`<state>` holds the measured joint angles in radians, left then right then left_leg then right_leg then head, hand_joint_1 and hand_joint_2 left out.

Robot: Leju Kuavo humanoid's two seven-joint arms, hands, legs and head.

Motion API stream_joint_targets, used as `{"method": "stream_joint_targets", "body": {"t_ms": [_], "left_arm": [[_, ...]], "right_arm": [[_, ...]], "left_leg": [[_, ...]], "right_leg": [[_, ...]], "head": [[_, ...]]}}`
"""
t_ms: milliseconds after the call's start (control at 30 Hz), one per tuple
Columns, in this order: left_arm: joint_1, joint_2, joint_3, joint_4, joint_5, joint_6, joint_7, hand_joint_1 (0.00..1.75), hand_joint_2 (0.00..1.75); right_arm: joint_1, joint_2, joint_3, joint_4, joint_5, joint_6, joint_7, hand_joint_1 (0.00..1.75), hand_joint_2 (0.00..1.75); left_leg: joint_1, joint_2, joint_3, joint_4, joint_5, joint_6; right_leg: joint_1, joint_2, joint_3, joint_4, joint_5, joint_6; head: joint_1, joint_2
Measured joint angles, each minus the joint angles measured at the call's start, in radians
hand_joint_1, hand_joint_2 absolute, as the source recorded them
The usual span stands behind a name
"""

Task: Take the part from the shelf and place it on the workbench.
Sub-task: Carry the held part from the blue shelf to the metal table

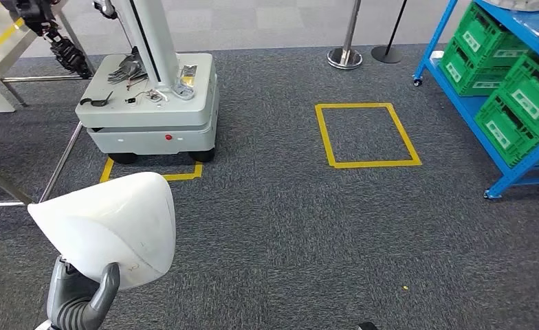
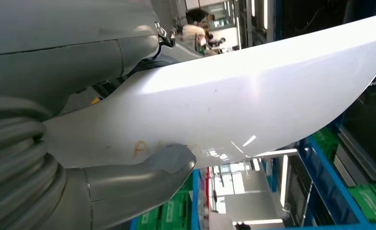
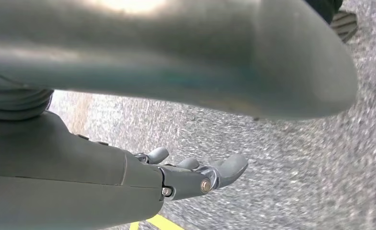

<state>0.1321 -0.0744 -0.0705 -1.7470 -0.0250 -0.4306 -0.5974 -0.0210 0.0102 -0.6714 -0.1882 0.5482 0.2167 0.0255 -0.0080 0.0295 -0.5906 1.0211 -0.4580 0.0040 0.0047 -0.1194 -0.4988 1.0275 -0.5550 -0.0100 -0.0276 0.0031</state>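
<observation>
Head view. My left hand sat at about 7 o'clock in the frame, thumb wrapped up over the lower edge of the part. The hand was grasping it. The part rose from the hand toward 12 o'clock: a white, smooth, curved shell, wide at the top edge and coming to a point at the left, with a faint yellowish mark near the thumb. Beyond it lay grey carpet. A grey wheeled base stood at 11 o'clock, tools scattered on its deck. A yellow tape rectangle lay on the floor at about 1 o'clock. A blue shelf with green crates stood at 2 o'clock.

Left wrist view. Thumb pressed against the underside of the part, with the ribbed cover close behind it. The part was clamped between the thumb and the rest of my hand, whose other fingers I could not see. Its surface was glossy white, swept into a long curve, with a small orange scrawl just beside the thumb tip. Blue shelf framing and green crates showed past it.

Right wrist view. My right hand hung over grey carpet, fingers loosely extended and apart, holding nothing and touching nothing. A strip of yellow tape showed on the floor near it.
</observation>
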Motion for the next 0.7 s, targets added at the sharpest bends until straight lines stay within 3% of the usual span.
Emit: {"method": "stream_joint_targets", "body": {"t_ms": [33, 100, 167, 200, 233, 267, 333, 400, 467, 500, 533, 600, 633, 667, 700], "left_arm": [[0.005, 0.0, 0.001, -0.011, -0.008, 0.009, -0.001, 1.75, 1.75], [0.015, 0.0, 0.005, -0.035, -0.008, 0.016, -0.002, 1.75, 1.75], [0.024, 0.003, 0.013, -0.053, 0.011, -0.001, 0.002, 1.75, 1.75], [0.026, 0.006, 0.018, -0.058, 0.021, -0.015, 0.008, 1.75, 1.75], [0.026, 0.009, 0.022, -0.06, 0.029, -0.029, 0.014, 1.75, 1.75], [0.024, 0.011, 0.026, -0.061, 0.034, -0.038, 0.02, 1.75, 1.75], [0.019, 0.014, 0.03, -0.062, 0.039, -0.047, 0.028, 1.75, 1.75], [0.014, 0.017, 0.031, -0.064, 0.042, -0.053, 0.032, 1.75, 1.75], [0.011, 0.021, 0.031, -0.069, 0.043, -0.06, 0.041, 1.75, 1.75], [0.011, 0.024, 0.031, -0.073, 0.042, -0.063, 0.047, 1.75, 1.75], [0.011, 0.027, 0.031, -0.077, 0.042, -0.065, 0.053, 1.75, 1.75], [0.01, 0.036, 0.03, -0.083, 0.044, -0.07, 0.058, 1.75, 1.75], [0.01, 0.04, 0.029, -0.084, 0.047, -0.074, 0.057, 1.75, 1.75], [0.011, 0.044, 0.028, -0.084, 0.053, -0.079, 0.057, 1.75, 1.75], [0.012, 0.048, 0.026, -0.084, 0.061, -0.085, 0.057, 1.75, 1.75]], "right_arm": [[-0.001, 0.001, 0.0, 0.0, 0.005, 0.001, -0.007, 0.0, 0.0], [0.0, 0.003, 0.0, 0.0, 0.014, 0.003, -0.028, 0.0, 0.0], [0.001, 0.008, 0.0, 0.0, 0.018, 0.004, -0.067, 0.0, 0.0], [-0.001, 0.013, 0.0, 0.0, 0.019, 0.004, -0.091, 0.0, 0.0], [-0.004, 0.018, 0.0, 0.0, 0.02, 0.003, -0.112, 0.0, 0.0], [-0.008, 0.023, 0.0, 0.0, 0.021, 0.003, -0.127, 0.0, 0.0], [-0.018, 0.033, 0.0, 0.0, 0.025, 0.004, -0.142, 0.0, 0.0], [-0.028, 0.042, 0.0, 0.0, 0.035, 0.006, -0.147, 0.0, 0.0], [-0.037, 0.054, 0.001, 0.0, 0.052, 0.008, -0.146, 0.0, 0.0], [-0.039, 0.059, 0.002, 0.0, 0.06, 0.007, -0.142, 0.0, 0.0], [-0.04, 0.064, 0.002, 0.0, 0.064, 0.007, -0.137, 0.0, 0.0], [-0.036, 0.071, 0.003, 0.0, 0.067, 0.006, -0.125, 0.0, 0.0], [-0.031, 0.074, 0.003, 0.0, 0.063, 0.006, -0.115, 0.0, 0.0], [-0.026, 0.076, 0.002, 0.0, 0.053, 0.006, -0.102, 0.0, 0.0], [-0.022, 0.079, -0.001, 0.0, 0.04, 0.006, -0.082, 0.0, 0.0]], "left_leg": [[0.003, -0.012, 0.001, -0.003, 0.003, 0.005], [0.006, -0.037, -0.001, -0.004, 0.007, 0.012], [0.005, -0.067, -0.006, -0.001, 0.009, 0.014], [0.005, -0.083, -0.008, 0.002, 0.009, 0.014], [0.005, -0.1, -0.01, 0.005, 0.01, 0.013], [0.006, -0.115, -0.011, 0.008, 0.01, 0.011], [0.005, -0.142, -0.014, 0.012, 0.012, 0.003], [0.005, -0.164, -0.02, 0.011, 0.017, -0.01], [0.008, -0.181, -0.028, 0.007, 0.024, -0.024], [0.007, -0.17, -0.033, 0.013, 0.02, -0.028], [0.006, -0.144, -0.045, 0.034, 0.004, -0.032], [0.004, -0.072, -0.09, 0.134, -0.06, -0.038], [0.006, -0.051, -0.119, 0.2, -0.095, -0.042], [0.008, -0.042, -0.141, 0.253, -0.117, -0.045], [0.01, -0.037, -0.149, 0.277, -0.121, -0.048]], "right_leg": [[-0.003, 0.03, -0.011, 0.026, -0.017, 0.006], [-0.008, 0.097, -0.067, 0.141, -0.075, 0.014], [-0.009, 0.113, -0.133, 0.258, -0.111, 0.015], [-0.01, 0.115, -0.145, 0.271, -0.101, 0.014], [-0.01, 0.119, -0.139, 0.245, -0.072, 0.013], [-0.011, 0.128, -0.115, 0.184, -0.032, 0.01], [-0.013, 0.167, -0.063, 0.059, 0.022, 0.007], [-0.011, 0.184, -0.046, 0.011, 0.032, 0.002], [-0.008, 0.16, -0.045, 0.005, 0.039, -0.01], [-0.009, 0.148, -0.043, 0.001, 0.043, -0.018], [-0.01, 0.134, -0.042, -0.004, 0.047, -0.026], [-0.01, 0.107, -0.043, -0.009, 0.051, -0.035], [-0.008, 0.092, -0.044, -0.009, 0.051, -0.037], [-0.008, 0.076, -0.045, -0.008, 0.05, -0.038], [-0.008, 0.059, -0.045, -0.007, 0.049, -0.037]], "head": [[0.001, 0.0], [0.004, 0.0], [0.005, 0.0], [0.005, 0.0], [0.005, 0.0], [0.005, 0.0], [0.005, 0.0], [0.005, 0.0], [0.005, 0.0], [0.005, 0.0], [0.004, 0.0], [0.001, 0.0], [0.0, 0.0], [0.0, 0.0], [0.0, 0.0]]}}
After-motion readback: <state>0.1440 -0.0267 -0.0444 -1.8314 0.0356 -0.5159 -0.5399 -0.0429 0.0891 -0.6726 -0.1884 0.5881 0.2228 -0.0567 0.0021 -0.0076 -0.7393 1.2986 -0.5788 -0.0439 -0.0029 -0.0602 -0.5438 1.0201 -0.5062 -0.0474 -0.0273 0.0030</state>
